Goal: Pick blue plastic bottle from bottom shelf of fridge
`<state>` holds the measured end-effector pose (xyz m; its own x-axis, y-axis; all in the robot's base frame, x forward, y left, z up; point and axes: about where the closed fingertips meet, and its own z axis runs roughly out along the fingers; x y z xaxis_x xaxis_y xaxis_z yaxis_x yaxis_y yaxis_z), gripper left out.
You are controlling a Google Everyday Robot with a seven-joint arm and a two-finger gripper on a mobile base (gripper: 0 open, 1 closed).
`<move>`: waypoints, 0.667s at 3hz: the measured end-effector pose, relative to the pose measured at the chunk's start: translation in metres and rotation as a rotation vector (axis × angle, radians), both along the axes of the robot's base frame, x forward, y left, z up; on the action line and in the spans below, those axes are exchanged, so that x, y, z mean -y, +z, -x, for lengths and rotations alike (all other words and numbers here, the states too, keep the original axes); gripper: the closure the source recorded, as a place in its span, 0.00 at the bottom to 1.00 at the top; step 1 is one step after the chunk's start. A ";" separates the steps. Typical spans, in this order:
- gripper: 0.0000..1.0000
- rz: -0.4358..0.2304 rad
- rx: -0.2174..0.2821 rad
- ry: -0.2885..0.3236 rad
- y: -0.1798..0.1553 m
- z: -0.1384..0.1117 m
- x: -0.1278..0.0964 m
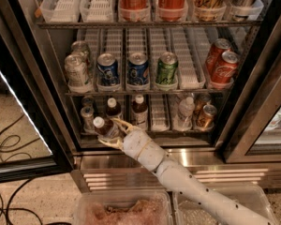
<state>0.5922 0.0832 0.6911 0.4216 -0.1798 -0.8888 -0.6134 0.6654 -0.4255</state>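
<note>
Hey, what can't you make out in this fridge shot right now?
Camera view:
1. Lower body and label of the blue plastic bottle: hidden by the gripper, at the bottom shelf, front left.
2. The top-rack drinks: tops cut off by the upper edge.
3. The bins: contents unidentifiable, cut off by the lower edge.

The bottom shelf [158, 117], low centre of the frame, carries two brown bottles [139, 112], a clear bottle [184, 112] and cans [206, 116] at both ends. At its front left, the gripper [113, 134] has its jaws clasping the tilted blue plastic bottle [103, 127].
</note>
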 end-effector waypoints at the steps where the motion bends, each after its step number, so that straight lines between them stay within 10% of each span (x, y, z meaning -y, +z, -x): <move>1: 1.00 0.025 -0.046 0.063 -0.006 0.030 0.007; 2: 1.00 0.056 -0.099 0.081 -0.015 0.064 0.015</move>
<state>0.5278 0.0686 0.6762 0.3476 -0.1994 -0.9162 -0.7051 0.5885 -0.3956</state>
